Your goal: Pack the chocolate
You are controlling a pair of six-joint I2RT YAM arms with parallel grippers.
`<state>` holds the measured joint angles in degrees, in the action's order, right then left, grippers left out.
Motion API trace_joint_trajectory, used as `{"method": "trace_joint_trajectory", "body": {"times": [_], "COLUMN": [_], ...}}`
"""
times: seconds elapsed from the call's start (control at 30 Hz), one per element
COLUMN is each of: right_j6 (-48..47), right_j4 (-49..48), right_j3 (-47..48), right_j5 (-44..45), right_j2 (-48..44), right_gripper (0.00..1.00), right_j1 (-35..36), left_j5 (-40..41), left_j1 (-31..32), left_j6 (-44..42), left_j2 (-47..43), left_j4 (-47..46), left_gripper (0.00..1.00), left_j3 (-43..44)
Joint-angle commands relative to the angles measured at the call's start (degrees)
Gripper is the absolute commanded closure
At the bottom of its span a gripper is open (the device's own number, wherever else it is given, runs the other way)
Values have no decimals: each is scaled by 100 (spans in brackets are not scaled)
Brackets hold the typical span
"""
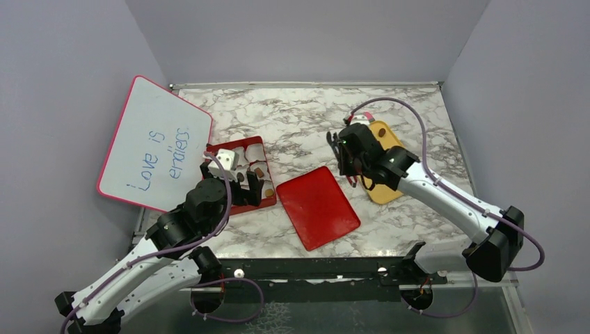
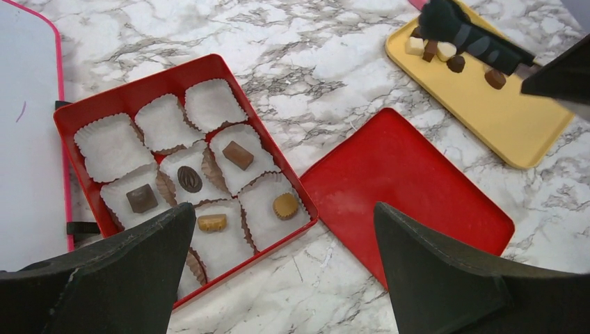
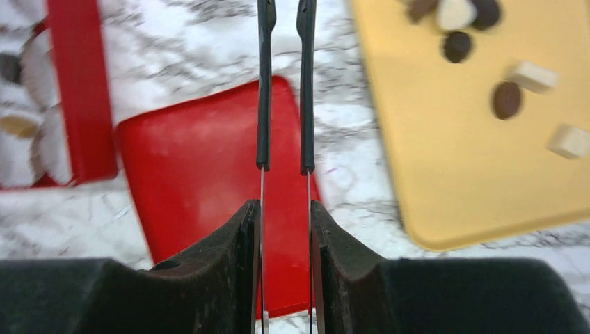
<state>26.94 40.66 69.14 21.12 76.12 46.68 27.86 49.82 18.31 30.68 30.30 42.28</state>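
Several chocolate pieces (image 3: 506,99), dark and white, lie at the far end of a yellow tray (image 3: 445,160). Others (image 2: 238,154) sit in white paper cups in the red box (image 2: 139,87). My right gripper (image 3: 284,229) is shut on metal tweezers (image 3: 264,90), whose black-tipped arms reach over the marble between the red lid (image 3: 202,181) and the tray. Nothing shows between the arms, and their tips run off the top edge. My left gripper (image 2: 285,278) is open and empty, high above the red box.
The red lid (image 1: 318,206) lies flat between the box (image 1: 240,177) and the yellow tray (image 1: 379,189). A pink-framed whiteboard (image 1: 154,142) leans against the left wall beside the box. Grey walls enclose the marble table on three sides.
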Motion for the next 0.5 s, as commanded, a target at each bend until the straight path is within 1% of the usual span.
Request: {"method": "trace_joint_trajectory", "body": {"times": [0.0, 0.13, 0.23, 0.47], "right_j6": [-297, -389, -434, -448], "right_j4": [148, 216, 70, -43], "right_j3": [-216, -400, -551, -675], "right_j5": [88, 204, 3, -85], "right_j2": [-354, -247, -86, 291], "right_gripper": [67, 66, 66, 65], "right_j1": [-659, -1207, -1515, -1754], "left_j5": [-51, -33, -30, 12], "left_j1": [-29, -24, -31, -32], "left_j6": [-160, -194, -210, -256], "left_j2": [-3, -287, -468, -688], "left_j4": [-209, -275, -285, -301], "left_gripper": [1, 1, 1, 1], "left_j3": [-147, -297, -345, -395]}}
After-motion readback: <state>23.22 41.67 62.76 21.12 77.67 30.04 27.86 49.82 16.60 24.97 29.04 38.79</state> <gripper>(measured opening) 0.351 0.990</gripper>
